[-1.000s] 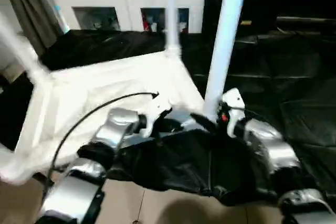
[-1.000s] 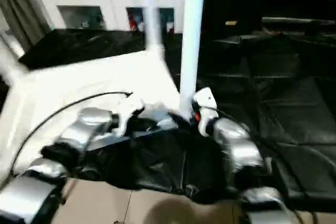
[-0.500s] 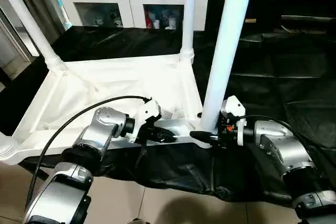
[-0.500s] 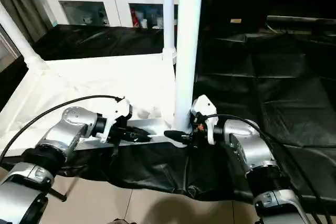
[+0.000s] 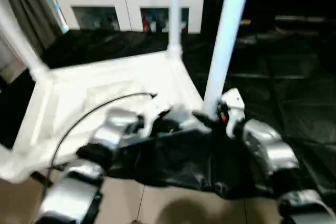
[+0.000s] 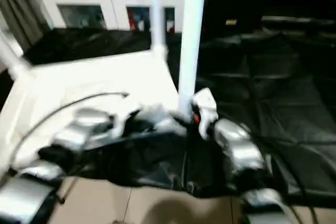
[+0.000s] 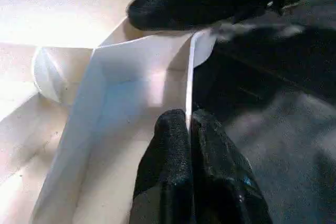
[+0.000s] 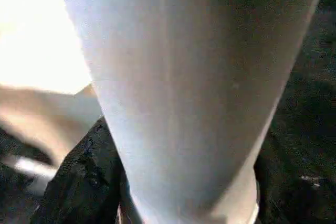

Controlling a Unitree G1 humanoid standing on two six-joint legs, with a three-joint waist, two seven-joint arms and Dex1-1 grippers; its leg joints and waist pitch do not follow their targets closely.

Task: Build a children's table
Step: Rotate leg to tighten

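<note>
The children's table (image 5: 105,93) lies upside down on black sheeting, its white legs standing up. My left gripper (image 7: 188,120) is shut on the thin rim wall of the table top (image 7: 131,72) near the front right corner, and it also shows from the head camera (image 5: 173,123). My right gripper (image 5: 211,117) is at the foot of the near right leg (image 5: 223,51), which rises close in front of the right wrist camera (image 8: 199,77). Another leg (image 5: 174,14) stands at the far corner and one (image 5: 21,45) at the left.
A white cabinet (image 5: 126,3) with glass doors stands behind. Black sheeting (image 5: 294,87) covers the surface to the right and back. A grey curtain (image 5: 26,3) hangs at the far left. A black cable (image 5: 94,111) arcs over my left forearm. Tiled floor (image 5: 157,203) lies in front.
The whole picture has swung and blurred, so the camera moved. Both grippers stay at the table's front right corner, the left on the rim and the right by the leg.
</note>
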